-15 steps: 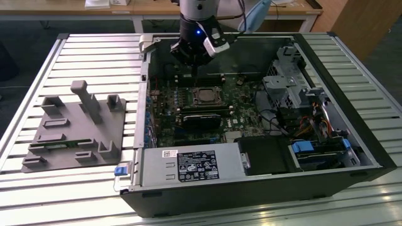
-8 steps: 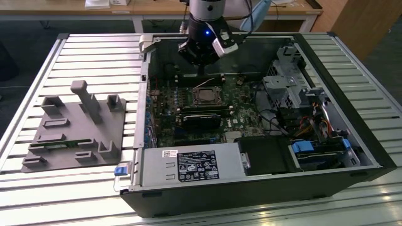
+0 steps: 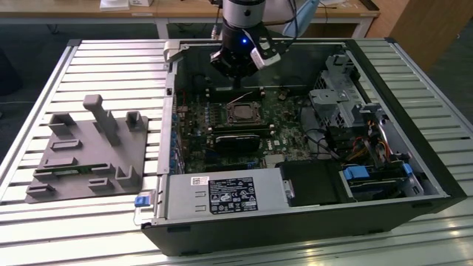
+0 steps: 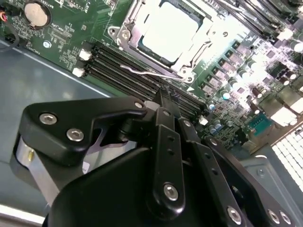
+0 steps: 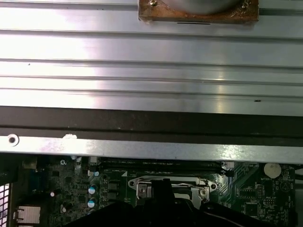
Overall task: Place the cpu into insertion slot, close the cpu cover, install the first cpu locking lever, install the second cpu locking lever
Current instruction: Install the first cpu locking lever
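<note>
The cpu (image 4: 168, 30) lies flat in the insertion slot (image 3: 230, 114) on the green motherboard, its silver top showing. The cpu cover (image 4: 124, 34), a silver metal frame, lies down around it. A thin wire locking lever (image 4: 142, 72) runs along the socket's side next to the memory slots. My gripper (image 4: 164, 97) hangs over the back of the open case, shut, with its fingertips a little way off that lever's end. In the exterior view my gripper (image 3: 236, 84) points down just behind the socket. The first wrist view has my gripper (image 5: 162, 189) dark in front of the socket.
The open computer case (image 3: 436, 183) rests on a slatted metal table (image 3: 111, 61). A grey fixture block (image 3: 88, 149) stands at the exterior view's left. A power supply (image 3: 221, 194) fills the case front, a drive cage (image 3: 340, 100) the right. Black memory slots (image 4: 118, 64) border the socket.
</note>
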Action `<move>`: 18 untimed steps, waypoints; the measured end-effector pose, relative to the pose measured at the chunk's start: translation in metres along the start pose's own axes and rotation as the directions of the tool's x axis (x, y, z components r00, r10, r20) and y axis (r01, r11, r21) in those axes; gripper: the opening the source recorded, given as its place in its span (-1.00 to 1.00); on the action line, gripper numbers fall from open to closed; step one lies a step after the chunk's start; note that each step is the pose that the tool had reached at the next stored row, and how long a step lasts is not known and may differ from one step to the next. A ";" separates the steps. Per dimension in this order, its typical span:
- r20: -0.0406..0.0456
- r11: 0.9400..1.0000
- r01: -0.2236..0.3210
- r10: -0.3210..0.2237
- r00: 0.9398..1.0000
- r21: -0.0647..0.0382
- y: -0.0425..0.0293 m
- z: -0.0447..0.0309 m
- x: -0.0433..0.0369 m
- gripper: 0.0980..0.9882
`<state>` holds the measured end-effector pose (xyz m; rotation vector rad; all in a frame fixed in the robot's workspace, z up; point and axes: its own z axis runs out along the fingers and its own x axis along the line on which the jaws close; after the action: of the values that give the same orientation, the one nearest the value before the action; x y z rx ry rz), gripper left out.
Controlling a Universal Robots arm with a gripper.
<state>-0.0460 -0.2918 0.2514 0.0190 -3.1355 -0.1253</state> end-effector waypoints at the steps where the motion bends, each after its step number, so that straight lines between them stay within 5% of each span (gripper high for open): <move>1: 0.000 1.000 0.000 0.000 1.000 0.000 0.0000 0.0000 0.0000 -0.98; 18: -0.001 1.000 0.011 -0.011 1.000 0.000 -0.0010 0.0119 -0.0080 -0.98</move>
<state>-0.0381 -0.2918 0.2394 0.0362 -3.1352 -0.1256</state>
